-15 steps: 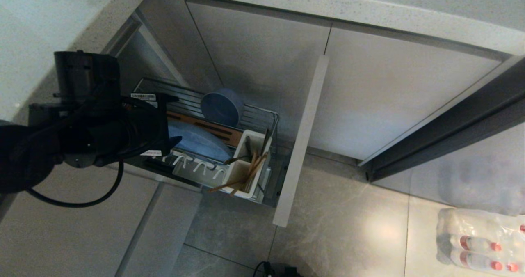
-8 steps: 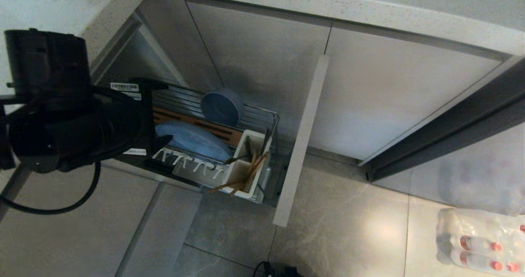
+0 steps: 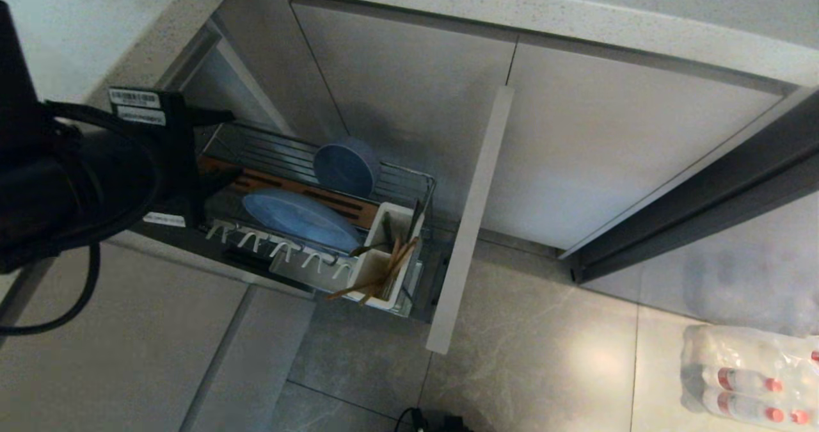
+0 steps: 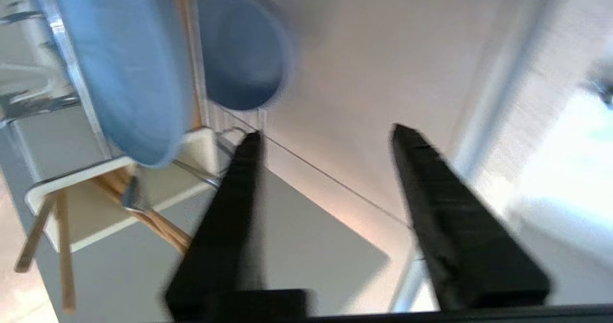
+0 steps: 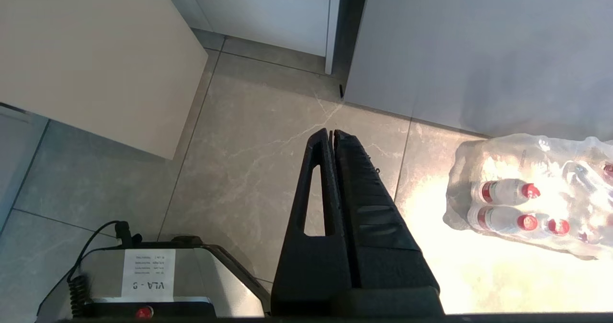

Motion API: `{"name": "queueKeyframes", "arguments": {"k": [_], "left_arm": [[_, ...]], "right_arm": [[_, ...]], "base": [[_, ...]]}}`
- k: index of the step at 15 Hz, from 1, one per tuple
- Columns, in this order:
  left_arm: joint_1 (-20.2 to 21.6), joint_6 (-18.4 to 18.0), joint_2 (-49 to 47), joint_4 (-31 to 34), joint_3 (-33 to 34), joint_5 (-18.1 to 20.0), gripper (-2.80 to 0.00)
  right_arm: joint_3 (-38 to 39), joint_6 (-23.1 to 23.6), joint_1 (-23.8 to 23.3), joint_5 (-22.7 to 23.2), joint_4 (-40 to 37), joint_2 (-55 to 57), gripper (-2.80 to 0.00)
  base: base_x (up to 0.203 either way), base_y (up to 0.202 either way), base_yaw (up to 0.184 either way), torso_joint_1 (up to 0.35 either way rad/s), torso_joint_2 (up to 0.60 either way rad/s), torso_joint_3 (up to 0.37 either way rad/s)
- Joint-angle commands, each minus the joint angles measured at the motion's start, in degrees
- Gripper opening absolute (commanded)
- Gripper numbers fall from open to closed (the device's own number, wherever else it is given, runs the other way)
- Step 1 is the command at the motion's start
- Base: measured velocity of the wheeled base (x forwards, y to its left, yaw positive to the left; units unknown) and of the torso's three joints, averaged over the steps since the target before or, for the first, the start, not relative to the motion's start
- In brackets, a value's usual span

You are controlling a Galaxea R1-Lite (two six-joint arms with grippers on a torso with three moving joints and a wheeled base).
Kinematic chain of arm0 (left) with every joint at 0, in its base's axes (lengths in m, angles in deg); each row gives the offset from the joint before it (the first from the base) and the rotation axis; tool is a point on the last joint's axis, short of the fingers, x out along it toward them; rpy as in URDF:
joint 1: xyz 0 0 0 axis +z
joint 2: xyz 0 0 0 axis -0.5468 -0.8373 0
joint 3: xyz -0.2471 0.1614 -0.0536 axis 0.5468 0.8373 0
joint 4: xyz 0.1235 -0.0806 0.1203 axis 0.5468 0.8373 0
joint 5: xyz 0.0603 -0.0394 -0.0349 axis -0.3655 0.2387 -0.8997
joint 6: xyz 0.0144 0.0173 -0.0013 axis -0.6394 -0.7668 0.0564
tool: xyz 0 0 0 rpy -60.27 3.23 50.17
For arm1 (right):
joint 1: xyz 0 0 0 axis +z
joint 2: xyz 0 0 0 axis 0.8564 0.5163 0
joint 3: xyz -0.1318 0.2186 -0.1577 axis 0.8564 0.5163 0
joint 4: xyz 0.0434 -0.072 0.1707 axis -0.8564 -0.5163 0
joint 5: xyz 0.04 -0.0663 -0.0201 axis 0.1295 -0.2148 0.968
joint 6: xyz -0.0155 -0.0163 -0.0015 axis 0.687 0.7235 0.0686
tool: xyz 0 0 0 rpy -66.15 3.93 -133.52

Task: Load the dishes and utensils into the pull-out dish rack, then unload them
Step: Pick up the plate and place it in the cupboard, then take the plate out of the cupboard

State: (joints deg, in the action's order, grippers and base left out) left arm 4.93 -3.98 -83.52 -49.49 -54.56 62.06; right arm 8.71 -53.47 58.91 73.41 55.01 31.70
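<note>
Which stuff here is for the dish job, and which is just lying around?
For the job: pull-out dish rack, blue plate, blue bowl, chopsticks, white caddy, left gripper.

Just lying about: pack of water bottles on the floor, closed cabinet door.

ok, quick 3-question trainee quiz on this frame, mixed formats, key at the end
1. True or false: the blue plate lies flat on the floor in front of the pull-out dish rack.
2. Multiple choice: the chopsticks are in A) the white utensil caddy, B) the blue bowl, C) the left gripper.
3. Fill in: the right gripper hangs over the floor tiles with its jaws ____.

Key:
1. False. The plate stands on edge in the rack, against the wooden strip.
2. A. The left gripper stands open with nothing between its fingers.
3. Shut, holding nothing, with the pack of water bottles beside it.
</note>
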Motion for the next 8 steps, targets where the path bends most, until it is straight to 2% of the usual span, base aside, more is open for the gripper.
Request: {"name": "queueKeyframes", "arguments": {"k": [1,5,7,8], "left_arm": [[-0.9,-1.4,2.7,-0.1,-0.6,-0.1,-2.8],[-4.4,-10.6,5.8,0.0,-5.0,0.0,-2.8],[-5.2,-13.4,7.6,0.2,-6.9,0.0,-2.8],[-5.3,-16.2,8.8,0.4,-8.8,0.1,-2.8]], "right_arm": [[0.0,0.0,0.0,0.0,0.0,0.0,-2.8],[0.0,0.0,0.0,0.0,0.0,0.1,-2.8],[0.0,0.0,0.0,0.0,0.0,0.1,-2.8],[0.0,0.0,0.0,0.0,0.0,0.1,-2.8]], "base": [[0.0,0.0,0.0,0.0,0.0,0.0],[0.0,0.0,0.0,0.0,0.0,0.0],[0.0,0.0,0.0,0.0,0.0,0.0],[0.0,0.0,0.0,0.0,0.0,0.0]]}}
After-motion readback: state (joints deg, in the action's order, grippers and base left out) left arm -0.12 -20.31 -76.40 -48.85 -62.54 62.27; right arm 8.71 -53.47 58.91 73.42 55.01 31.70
